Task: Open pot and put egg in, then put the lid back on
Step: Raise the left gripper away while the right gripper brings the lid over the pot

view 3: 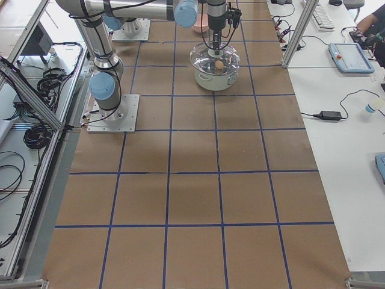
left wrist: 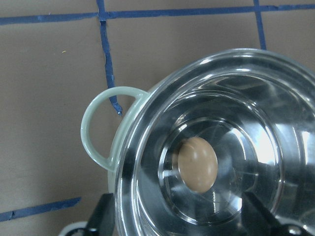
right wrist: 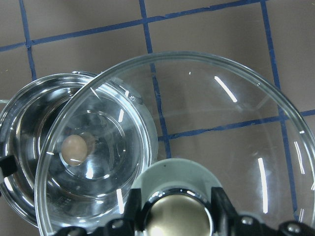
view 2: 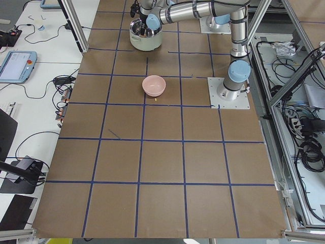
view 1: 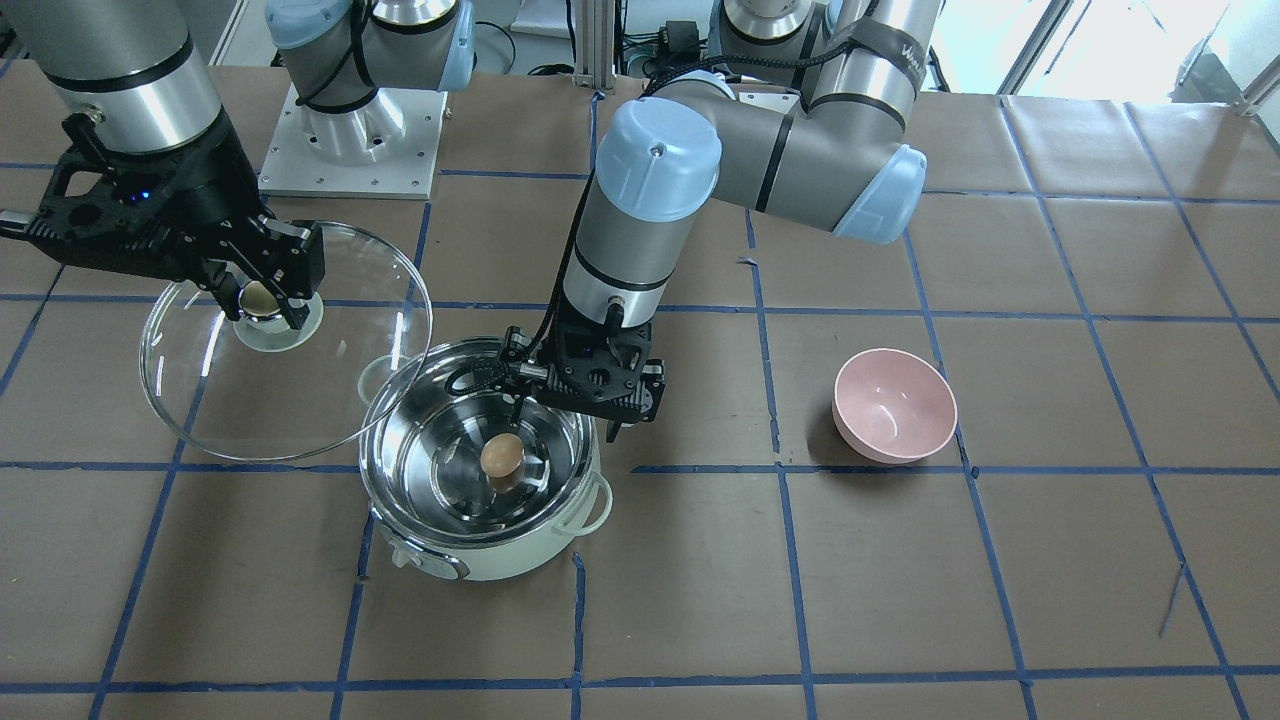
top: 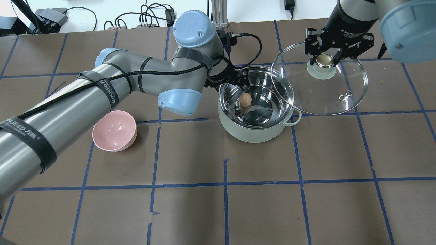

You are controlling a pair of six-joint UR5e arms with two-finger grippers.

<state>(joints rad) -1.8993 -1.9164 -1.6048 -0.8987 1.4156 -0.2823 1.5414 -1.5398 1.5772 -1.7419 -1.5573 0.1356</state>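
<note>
While the egg (view 1: 501,455) lies in the pot (view 1: 500,562), left gripper (view 1: 565,422) apparently spread above, right gripper (view 1: 262,300) clamping the lid (view 1: 300,400)

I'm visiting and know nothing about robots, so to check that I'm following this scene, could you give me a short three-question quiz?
1. True or false: the egg lies inside the pot.
2. What do the right arm's jaws hold? A a spoon; B the glass lid; C the egg.
3. Fill in: the left arm's jaws, over the pot, stand ___.
Key: 1 true; 2 B; 3 open.
</note>
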